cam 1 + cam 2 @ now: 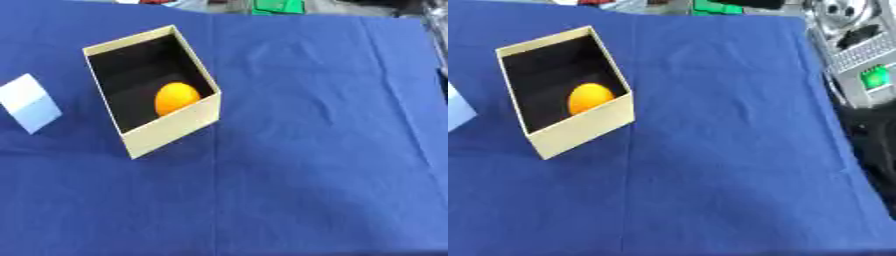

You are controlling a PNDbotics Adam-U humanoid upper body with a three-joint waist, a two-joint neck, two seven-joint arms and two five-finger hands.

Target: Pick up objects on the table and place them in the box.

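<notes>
- Left eye view: a bench covered with a blue cloth [306, 150] fills nearly the whole picture, the cloth creased with a straight fold line running from the far edge to the near edge.
- A cream cardboard box [171, 131] stands on the cloth in the left half, open at the top, turned askew so that one corner points toward the near edge. Its inside is dark.
- An orange ball [175, 98] lies inside the box, on the floor of it, against the near wall on the right side.
- A pale blue and white block [30, 103] lies on the cloth to the left of the box, near the picture's left edge, apart from the box and tilted.
- At the far edge, beyond the cloth, something green [278, 6] shows, too small to make out.
- Right eye view: the same box and ball sit further left; only a corner of the pale block shows at the left edge.
- To the right of the cloth, off the bench, grey equipment [852, 47] with a green lit patch shows, with dark shapes below it.
- Neither hand shows in either view, so how their fingers stand cannot be told.
</notes>
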